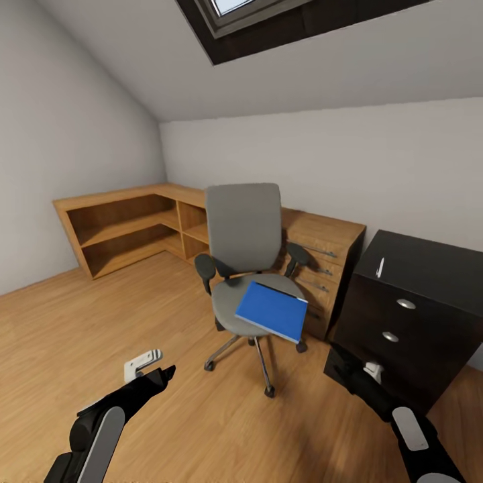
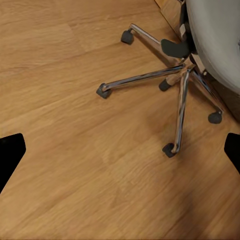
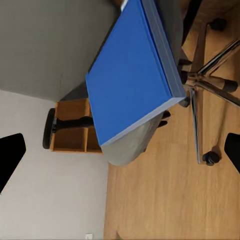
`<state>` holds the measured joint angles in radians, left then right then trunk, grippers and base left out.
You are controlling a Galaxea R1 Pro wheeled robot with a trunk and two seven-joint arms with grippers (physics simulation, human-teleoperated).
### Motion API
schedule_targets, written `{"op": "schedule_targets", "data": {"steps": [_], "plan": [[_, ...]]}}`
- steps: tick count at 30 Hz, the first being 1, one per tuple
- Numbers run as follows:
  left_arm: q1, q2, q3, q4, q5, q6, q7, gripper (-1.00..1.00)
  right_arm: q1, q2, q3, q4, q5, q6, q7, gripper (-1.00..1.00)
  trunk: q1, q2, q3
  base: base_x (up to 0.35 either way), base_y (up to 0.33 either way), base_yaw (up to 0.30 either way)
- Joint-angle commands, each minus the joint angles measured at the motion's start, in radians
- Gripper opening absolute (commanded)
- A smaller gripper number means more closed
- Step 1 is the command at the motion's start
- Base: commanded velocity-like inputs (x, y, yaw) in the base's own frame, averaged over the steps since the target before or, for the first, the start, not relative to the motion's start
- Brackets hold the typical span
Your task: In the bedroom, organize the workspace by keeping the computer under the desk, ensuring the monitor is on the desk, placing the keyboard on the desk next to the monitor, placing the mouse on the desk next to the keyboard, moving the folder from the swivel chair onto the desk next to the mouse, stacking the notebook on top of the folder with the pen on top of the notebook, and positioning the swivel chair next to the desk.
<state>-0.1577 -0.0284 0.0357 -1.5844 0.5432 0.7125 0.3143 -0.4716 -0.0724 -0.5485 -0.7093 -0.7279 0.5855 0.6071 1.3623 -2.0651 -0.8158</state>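
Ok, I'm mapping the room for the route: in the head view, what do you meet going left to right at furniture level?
Wooden shelf unit → swivel chair carrying the folder on its seat → light wooden drawer unit → black drawer cabinet with the pen on top.

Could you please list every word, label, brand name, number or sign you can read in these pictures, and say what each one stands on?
There is no readable text in these pictures.
The folder has a plain blue cover with no title or label.
The swivel chair shows no brand mark.
The black cabinet's drawers carry only round silver knobs.
The wooden drawer unit is unmarked.
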Motion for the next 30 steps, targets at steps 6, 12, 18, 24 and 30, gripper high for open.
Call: {"op": "schedule_targets", "data": {"steps": [6,12,18,24,30], "plan": [[0.000,-0.001,0.001,0.000,0.011,0.004,0.008,1.00,-0.001,-0.001,-0.001,0.001,-0.003,0.000,-0.006,1.00,0.023,-0.043,-0.020,0.000,0.000,0.000],[-0.001,-0.001,0.000,0.011,0.010,0.003,0.008,1.00,-0.001,0.016,0.002,-0.010,-0.005,-0.008,-0.011,1.00,0.046,-0.085,-0.039,0.000,0.000,0.000],[-0.001,-0.002,0.000,0.016,0.008,0.002,0.008,1.00,-0.001,0.026,0.002,-0.010,-0.010,-0.002,-0.012,1.00,0.069,-0.127,-0.057,0.000,0.000,0.000],[-0.001,-0.002,0.000,0.017,0.007,0.003,0.008,1.00,-0.001,0.026,0.003,-0.010,-0.009,-0.001,-0.010,1.00,0.092,-0.169,-0.076,0.000,0.000,0.000],[-0.001,-0.002,0.000,0.017,0.008,0.003,0.008,1.00,-0.001,0.021,0.005,-0.012,-0.004,0.001,-0.002,1.00,0.115,-0.211,-0.095,0.000,0.000,0.000]]}}
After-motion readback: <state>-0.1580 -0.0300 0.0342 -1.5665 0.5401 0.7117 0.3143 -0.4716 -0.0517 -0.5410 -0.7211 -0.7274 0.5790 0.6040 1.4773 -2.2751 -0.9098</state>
